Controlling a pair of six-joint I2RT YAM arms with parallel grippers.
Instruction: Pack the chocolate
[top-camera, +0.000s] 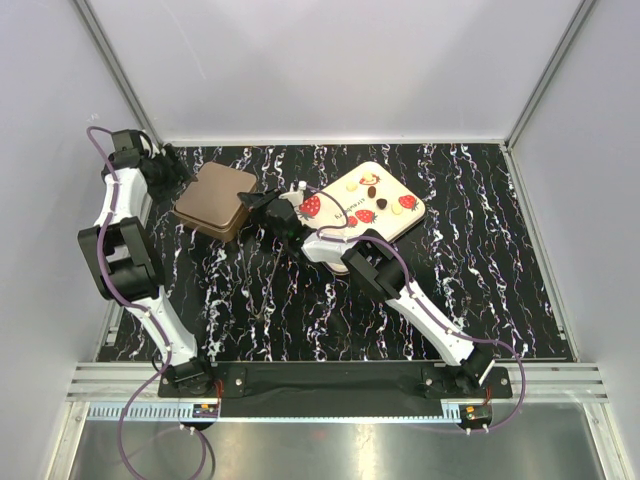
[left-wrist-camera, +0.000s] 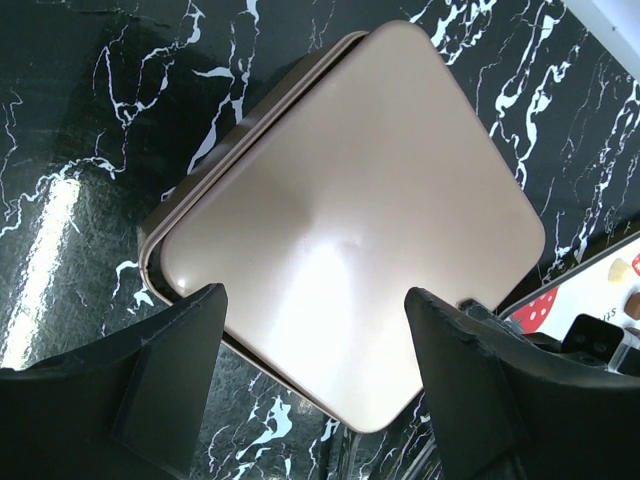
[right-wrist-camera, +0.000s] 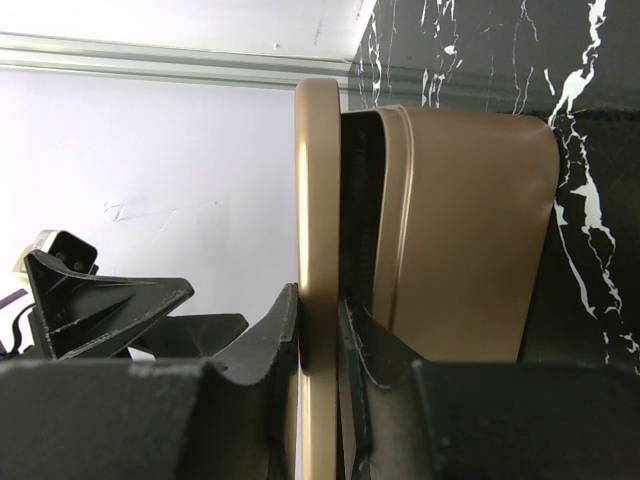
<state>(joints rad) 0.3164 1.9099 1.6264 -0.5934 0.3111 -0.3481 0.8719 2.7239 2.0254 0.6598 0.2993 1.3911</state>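
Note:
Several small chocolates (top-camera: 372, 190), dark, tan and cream, lie on the white strawberry-print tray (top-camera: 400, 222) at the back centre. Left of the tray stands a brown box (top-camera: 215, 200) with its lid on. My right gripper (top-camera: 262, 205) is shut on the lid's right edge. In the right wrist view the lid rim (right-wrist-camera: 320, 200) is pinched between the fingers (right-wrist-camera: 285, 330), with a dark gap between it and the box base (right-wrist-camera: 465, 230). My left gripper (left-wrist-camera: 315, 370) hovers open over the lid (left-wrist-camera: 350, 200), at the box's back left, touching nothing.
White walls and metal frame rails close in the black marbled table (top-camera: 480, 290) at the back and both sides. The tray corner (left-wrist-camera: 600, 285) shows beside the box in the left wrist view. The left arm's elbow (top-camera: 120, 255) stands near the left wall.

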